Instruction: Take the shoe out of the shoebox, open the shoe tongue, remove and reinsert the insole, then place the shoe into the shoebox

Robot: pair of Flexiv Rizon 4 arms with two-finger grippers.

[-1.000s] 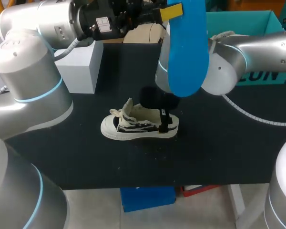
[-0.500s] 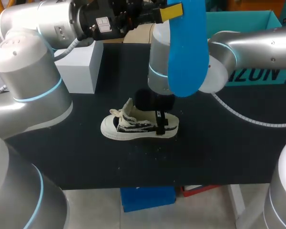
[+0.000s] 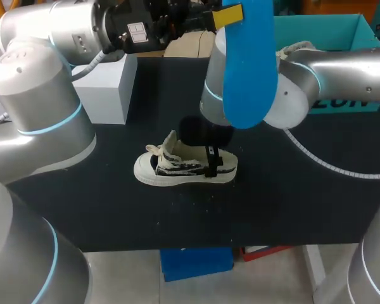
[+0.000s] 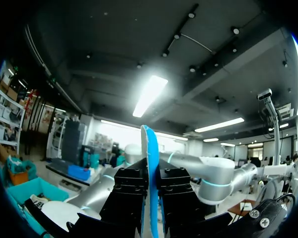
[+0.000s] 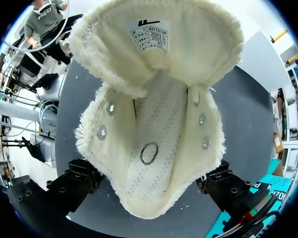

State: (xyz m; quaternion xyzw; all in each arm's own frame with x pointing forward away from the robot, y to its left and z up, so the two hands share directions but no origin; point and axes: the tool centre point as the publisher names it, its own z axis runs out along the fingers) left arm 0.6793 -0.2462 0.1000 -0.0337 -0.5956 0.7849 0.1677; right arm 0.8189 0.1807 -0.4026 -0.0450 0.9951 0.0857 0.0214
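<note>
Blue insole [image 3: 244,69] clamped between left fingers [image 4: 131,198]; right fingers [image 5: 77,186] grip shoe [image 5: 149,148] heel; printed label [image 5: 149,35] on tongue [image 5: 193,59].

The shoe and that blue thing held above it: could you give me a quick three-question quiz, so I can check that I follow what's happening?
1. True or false: the blue insole is lying inside the shoe.
2. What holds the insole? A) the left gripper B) a person's hand C) nothing, it lies flat beside the shoe
3. Fill in the gap: the shoe stands on the black ____.

Key: 1 false, the insole is held up in the air above the shoe. 2 A. 3 table.
</note>
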